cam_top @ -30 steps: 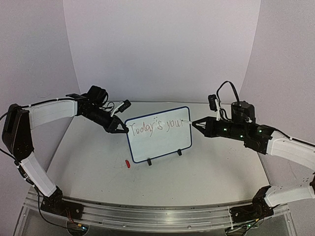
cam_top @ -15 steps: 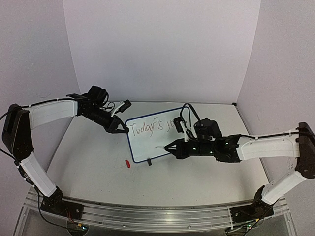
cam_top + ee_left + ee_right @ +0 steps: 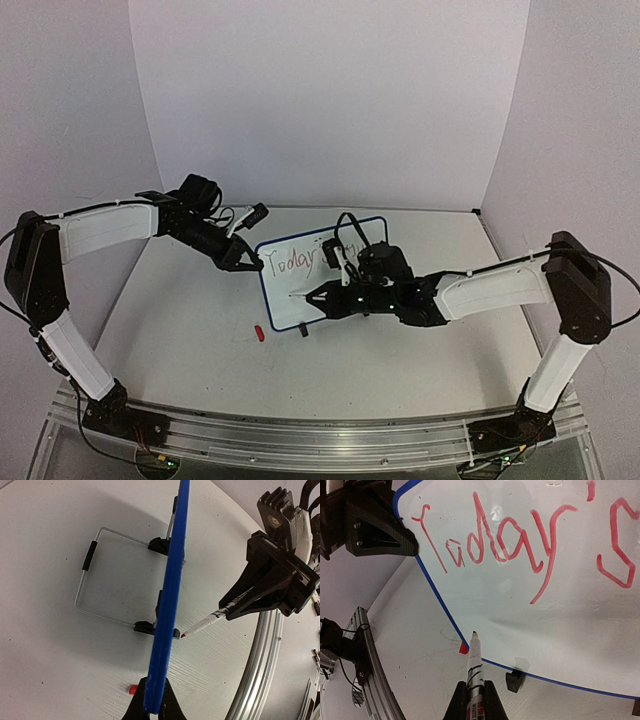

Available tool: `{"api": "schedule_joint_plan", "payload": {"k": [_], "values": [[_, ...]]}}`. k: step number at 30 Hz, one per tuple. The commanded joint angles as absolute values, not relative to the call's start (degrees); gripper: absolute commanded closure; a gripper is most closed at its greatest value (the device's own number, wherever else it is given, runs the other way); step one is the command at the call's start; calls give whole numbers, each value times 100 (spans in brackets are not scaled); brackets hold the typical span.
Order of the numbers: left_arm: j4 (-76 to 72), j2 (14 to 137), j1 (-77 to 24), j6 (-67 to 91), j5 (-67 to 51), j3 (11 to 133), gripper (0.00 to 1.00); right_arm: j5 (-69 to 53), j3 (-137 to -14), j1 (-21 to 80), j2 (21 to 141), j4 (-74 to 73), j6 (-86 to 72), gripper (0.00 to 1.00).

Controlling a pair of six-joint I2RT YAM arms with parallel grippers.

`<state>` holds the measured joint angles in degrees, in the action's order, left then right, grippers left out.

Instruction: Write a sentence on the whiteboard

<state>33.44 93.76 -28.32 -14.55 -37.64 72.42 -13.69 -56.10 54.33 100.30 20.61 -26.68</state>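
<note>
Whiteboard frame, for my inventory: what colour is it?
The whiteboard frame is blue, clearest in the left wrist view.

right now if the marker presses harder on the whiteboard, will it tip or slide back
Probably light and tippy: the whiteboard is thin, standing on small feet and a thin wire stand. Alone it would likely slide or rock, but the left gripper pinches its edge, so it should hold against the marker in the right gripper.

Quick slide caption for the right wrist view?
Right gripper holds marker tip near lower-left corner of whiteboard, below red "Today's".
</note>
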Motion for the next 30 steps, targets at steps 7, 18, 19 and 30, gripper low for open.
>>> {"api": "schedule_joint_plan", "payload": {"k": [7,18,19,30], "values": [[3362,9417,-2954,-1506,-3386,7260,100,-1237,-5996,5459,10417,2364,-2852,100],[3366,9405,-2954,-1508,-3396,7260,100,-1209,-6234,5462,10639,2319,-2812,100],[3366,9408,-2954,-1510,-3391,7260,100,-1235,-6253,5464,10678,2305,-2814,100],[3366,9419,-2956,-1507,-3380,7268,100,-1261,-6054,5461,10825,2184,-2867,100]]}}
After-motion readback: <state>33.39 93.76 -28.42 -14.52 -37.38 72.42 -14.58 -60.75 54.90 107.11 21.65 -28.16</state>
